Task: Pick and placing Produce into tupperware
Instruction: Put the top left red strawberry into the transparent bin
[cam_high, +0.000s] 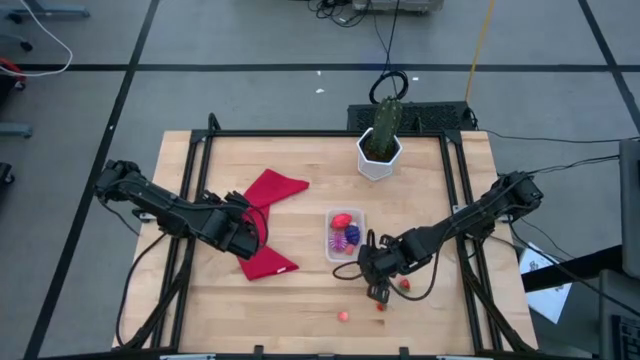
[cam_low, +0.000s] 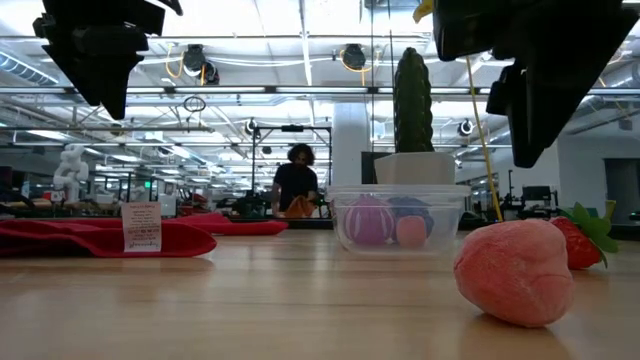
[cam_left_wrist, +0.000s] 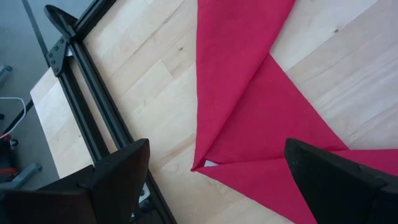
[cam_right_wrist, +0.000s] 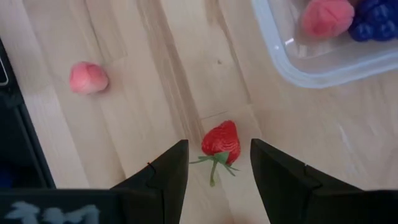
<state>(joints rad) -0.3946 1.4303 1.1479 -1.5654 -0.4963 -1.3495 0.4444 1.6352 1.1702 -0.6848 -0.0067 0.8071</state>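
The clear tupperware (cam_high: 344, 233) stands at mid-table with a red, a purple and a pink toy piece inside; it also shows in the low view (cam_low: 398, 222) and the right wrist view (cam_right_wrist: 323, 62). A red toy strawberry (cam_right_wrist: 221, 142) lies on the wood just ahead of my right gripper (cam_right_wrist: 217, 163), whose open fingers stand to either side of it without touching. In the high view the right gripper (cam_high: 378, 292) hovers near the tupperware's near right corner. A pink piece (cam_right_wrist: 88, 77) lies farther toward the near edge (cam_high: 343, 316). My left gripper (cam_left_wrist: 211, 174) hangs open over the red cloth.
A red cloth (cam_high: 265, 225) is spread left of the tupperware. A white hexagonal pot with a green cactus (cam_high: 381, 142) stands at the far edge. Another small red piece (cam_high: 405, 284) lies beside the right arm. Black frame rails (cam_high: 195, 200) run along both table sides.
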